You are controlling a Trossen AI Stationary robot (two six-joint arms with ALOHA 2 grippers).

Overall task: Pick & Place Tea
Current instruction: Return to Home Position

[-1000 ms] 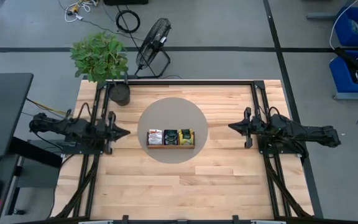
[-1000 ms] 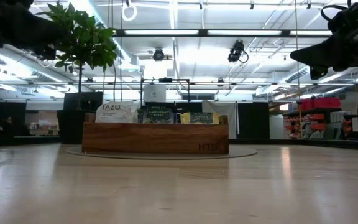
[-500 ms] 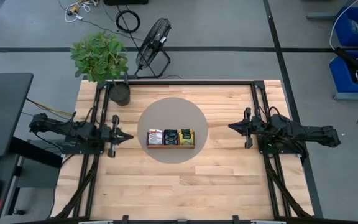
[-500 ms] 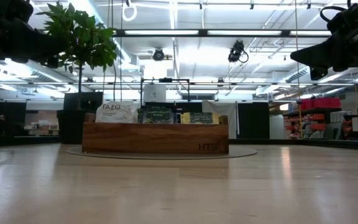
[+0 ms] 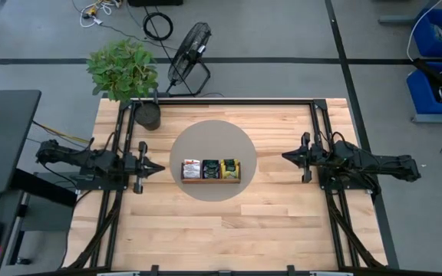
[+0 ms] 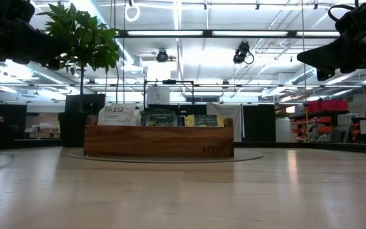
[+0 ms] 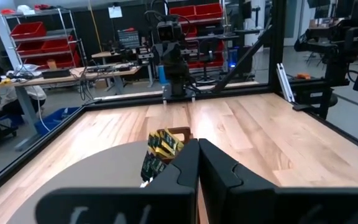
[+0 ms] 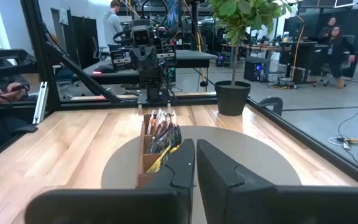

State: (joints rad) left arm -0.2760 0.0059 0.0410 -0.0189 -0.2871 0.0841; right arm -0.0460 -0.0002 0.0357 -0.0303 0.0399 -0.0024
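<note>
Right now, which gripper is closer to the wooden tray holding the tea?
Left. The left gripper sits a short way off one end of the wooden tray; the right gripper waits farther off the opposite end.

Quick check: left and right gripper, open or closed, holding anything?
Left gripper: closed, holding nothing.
Right gripper: closed, holding nothing.

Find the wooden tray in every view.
High view: wooden tray at picture centre, on the round mat.
Low view: tray mid-picture, long wall facing the camera.
Left wrist view: tray end-on, just beyond left fingers.
Right wrist view: tray end-on, just beyond right fingers.
Shared landmark: the round mat beneath it.
</note>
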